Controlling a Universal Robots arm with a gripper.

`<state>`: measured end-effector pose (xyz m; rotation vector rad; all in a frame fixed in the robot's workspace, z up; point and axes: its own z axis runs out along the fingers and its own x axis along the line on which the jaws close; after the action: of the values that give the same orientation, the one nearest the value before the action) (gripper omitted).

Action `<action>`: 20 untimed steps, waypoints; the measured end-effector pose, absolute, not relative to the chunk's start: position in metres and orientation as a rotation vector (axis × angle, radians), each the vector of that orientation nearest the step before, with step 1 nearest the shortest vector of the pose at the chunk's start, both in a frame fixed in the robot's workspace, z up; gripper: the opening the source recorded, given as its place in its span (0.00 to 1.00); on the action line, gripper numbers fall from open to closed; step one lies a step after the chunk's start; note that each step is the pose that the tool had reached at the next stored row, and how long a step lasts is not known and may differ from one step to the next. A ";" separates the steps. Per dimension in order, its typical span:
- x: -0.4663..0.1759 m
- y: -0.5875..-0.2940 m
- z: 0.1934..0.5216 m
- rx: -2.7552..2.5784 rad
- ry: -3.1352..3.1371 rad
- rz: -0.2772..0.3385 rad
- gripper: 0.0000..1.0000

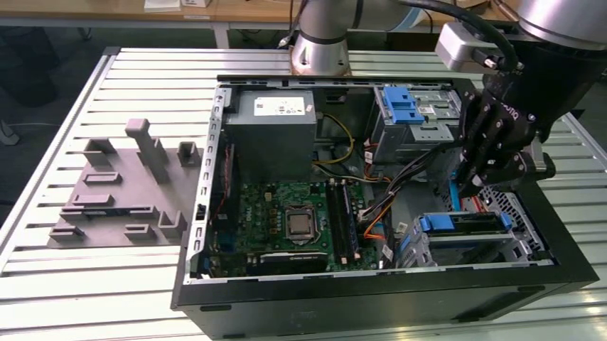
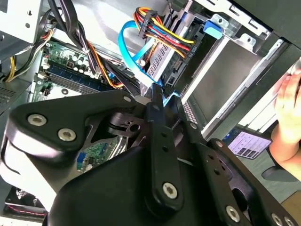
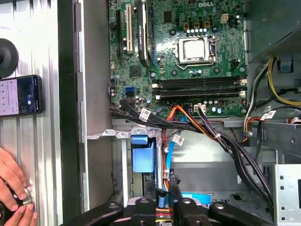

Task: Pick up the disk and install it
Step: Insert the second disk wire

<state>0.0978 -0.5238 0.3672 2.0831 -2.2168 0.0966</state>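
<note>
In the exterior view the gripper (image 1: 471, 186) is hanging inside the open case (image 1: 379, 312), its fingers nearly closed above the drive bay (image 1: 470, 231). No disk is being inserted.

The second wrist view is showing loose cables (image 2: 162, 35) beside the bay that could snag.

The first wrist view is adding a person's hand (image 3: 14, 195) outside the case.

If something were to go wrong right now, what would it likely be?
1. The gripper is low inside the open computer case, close to a bundle of coloured wires and a blue cable. Moving could snag or tug them.
2. A person's hand rests on the table right beside the case, so a wide arm swing might hit it.
</note>
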 end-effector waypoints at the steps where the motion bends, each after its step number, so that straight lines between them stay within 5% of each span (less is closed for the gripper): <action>1: 0.098 -0.524 0.367 2.083 -2.216 0.098 0.26; 9: 0.099 -0.524 0.364 2.079 -2.212 0.106 0.16; 20: 0.107 -0.528 0.357 2.077 -2.214 0.089 0.16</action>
<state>0.1067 -0.5278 0.3571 2.0766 -2.2135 0.0894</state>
